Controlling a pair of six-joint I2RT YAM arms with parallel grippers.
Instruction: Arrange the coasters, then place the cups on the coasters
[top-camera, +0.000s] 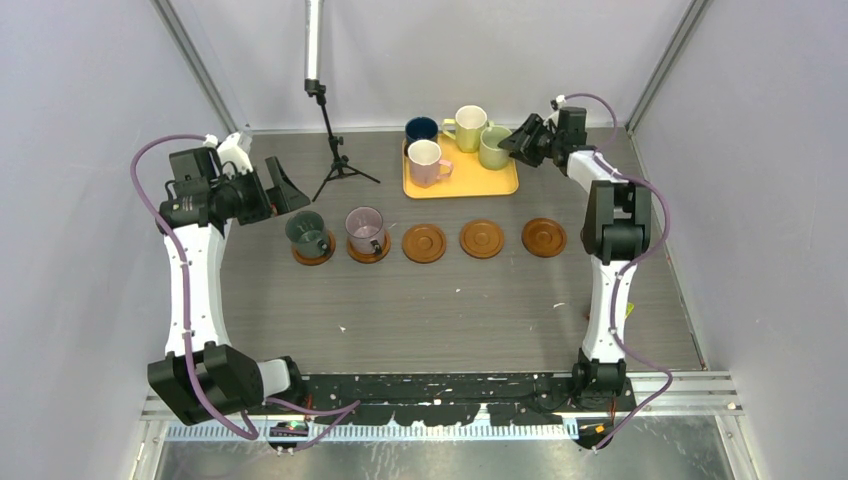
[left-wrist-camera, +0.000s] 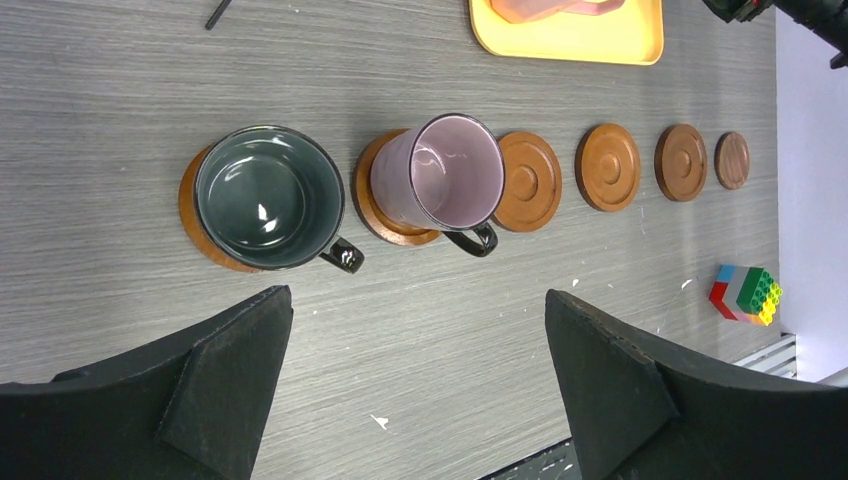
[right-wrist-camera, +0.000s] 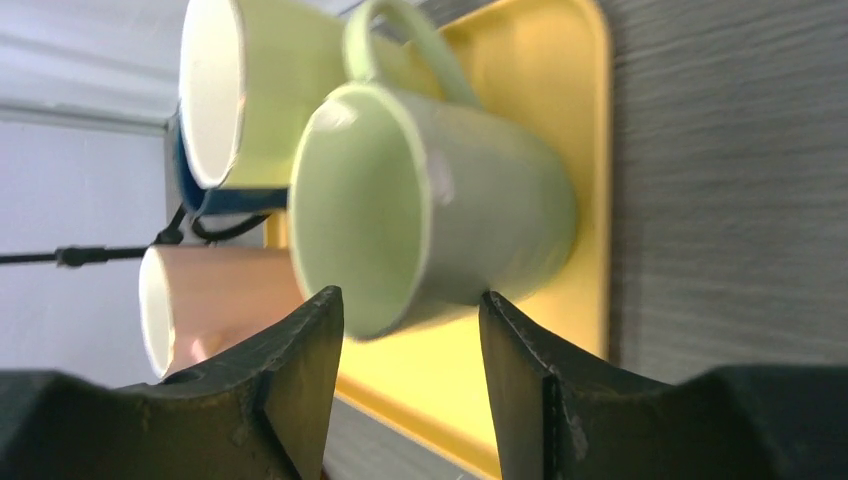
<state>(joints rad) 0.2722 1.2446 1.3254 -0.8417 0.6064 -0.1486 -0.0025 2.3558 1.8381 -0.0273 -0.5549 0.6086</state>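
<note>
The light green cup (right-wrist-camera: 430, 200) sits just ahead of the two fingertips (right-wrist-camera: 300, 390) of the right claw (right-wrist-camera: 408, 300). One finger is down by the cup's open rim. The other is by its side. Both are very close to the cup, but they are not squeezing it. The cup is on the yellow tray (right-wrist-camera: 560, 60), at the tray edge closest to this claw. Past the cup, farther from the claw, are the pale yellow cup (right-wrist-camera: 250, 80), the navy blue cup (right-wrist-camera: 215, 200) and the pink cup (right-wrist-camera: 210, 300). All three are on the same tray.

The left claw (left-wrist-camera: 417, 300) is well away from the tray. Its fingers are spread wide apart and hold nothing. Just ahead of it, the dark green cup (left-wrist-camera: 265, 195) stands on a coaster (left-wrist-camera: 195, 220). Next to that, the mauve cup (left-wrist-camera: 440, 175) stands on a second coaster (left-wrist-camera: 375, 215). Both cups are upright. Beyond the mauve cup, four bare coasters (left-wrist-camera: 608, 166) run on in a line away from this claw. The first one is a short gap away from the mauve cup's coaster. The last one is the dark coaster (left-wrist-camera: 732, 160). A toy block (left-wrist-camera: 745, 293) lies near that far end. Everything rests on the grey table (left-wrist-camera: 400, 80).
</note>
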